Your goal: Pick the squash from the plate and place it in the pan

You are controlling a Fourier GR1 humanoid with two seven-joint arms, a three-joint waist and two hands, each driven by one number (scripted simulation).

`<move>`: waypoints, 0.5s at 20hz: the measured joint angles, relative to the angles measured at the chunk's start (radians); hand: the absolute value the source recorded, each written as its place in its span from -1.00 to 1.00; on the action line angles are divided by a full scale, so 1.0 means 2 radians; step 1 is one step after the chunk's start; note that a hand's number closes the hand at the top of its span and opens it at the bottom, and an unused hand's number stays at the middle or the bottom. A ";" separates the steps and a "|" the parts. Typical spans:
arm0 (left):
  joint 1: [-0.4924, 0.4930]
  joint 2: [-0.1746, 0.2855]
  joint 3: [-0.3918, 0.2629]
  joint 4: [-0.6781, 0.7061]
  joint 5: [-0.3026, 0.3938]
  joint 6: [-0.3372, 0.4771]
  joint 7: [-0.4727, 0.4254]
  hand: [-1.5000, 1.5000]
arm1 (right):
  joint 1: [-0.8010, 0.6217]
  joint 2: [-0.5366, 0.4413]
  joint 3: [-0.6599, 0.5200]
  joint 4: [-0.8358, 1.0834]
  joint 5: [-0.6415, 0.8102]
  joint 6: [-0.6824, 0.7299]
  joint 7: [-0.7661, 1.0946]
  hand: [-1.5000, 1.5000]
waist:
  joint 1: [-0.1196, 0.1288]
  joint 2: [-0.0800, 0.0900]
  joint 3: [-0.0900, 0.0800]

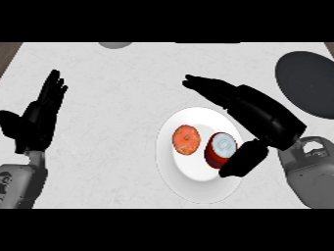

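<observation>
Approach step. Right hand [263,115] open, fingers straight, holding nothing. Squash [186,139] on plate [198,184], just left of the palm, beside a red can [222,148]. Next, probably: curl round the squash, then carry it rightward to the pan [314,90].

A single view looks steeply down from the robot's head onto the pale surface [126,98], near enough that the surface fills almost the whole frame. The forearms enter from the lower edge, the left hand [37,117] at the view's left and the right hand [260,115] at its right, unmirrored. The plate [198,181] lies just right of centre, and the pan [318,90] is cut by the right edge.
</observation>
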 measured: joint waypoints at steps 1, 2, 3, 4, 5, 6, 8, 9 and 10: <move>0.004 0.003 0.004 -0.003 0.003 -0.006 -0.001 0.00 | 0.005 0.006 0.005 -0.007 0.007 0.002 0.015 -1.00 | 0.000 0.000 0.000; 0.004 0.002 0.006 -0.006 0.001 -0.007 0.001 0.00 | 0.007 0.009 0.003 -0.010 0.011 0.010 0.023 -1.00 | 0.000 0.000 0.000; 0.009 -0.001 0.004 -0.011 -0.002 -0.008 0.001 0.00 | 0.004 0.014 -0.001 -0.004 0.014 0.016 0.029 -1.00 | 0.000 0.000 0.000; 0.009 -0.006 0.001 -0.014 -0.009 -0.002 0.006 0.00 | 0.006 0.023 0.002 0.003 0.025 0.013 0.030 -1.00 | 0.000 0.000 0.000; 0.006 -0.010 -0.001 -0.016 -0.012 -0.001 0.009 0.00 | 0.008 0.024 -0.003 0.008 0.031 0.017 0.029 -1.00 | 0.000 0.000 0.000; 0.001 -0.007 0.004 -0.015 -0.012 -0.004 0.013 0.00 | 0.012 0.029 -0.002 0.010 0.041 0.017 0.031 -1.00 | 0.000 0.000 0.000; 0.005 -0.010 0.006 -0.022 -0.017 -0.005 0.016 0.00 | 0.014 0.045 -0.002 0.018 0.062 0.013 0.034 -1.00 | 0.000 0.000 0.000; 0.006 -0.011 0.007 -0.027 -0.017 -0.007 0.020 0.00 | 0.015 0.043 -0.009 0.021 0.066 0.018 0.032 -1.00 | 0.001 0.000 0.000; 0.010 -0.015 0.006 -0.027 -0.020 -0.006 0.017 0.00 | 0.015 0.049 -0.008 0.027 0.077 0.017 0.035 -1.00 | 0.001 0.000 0.000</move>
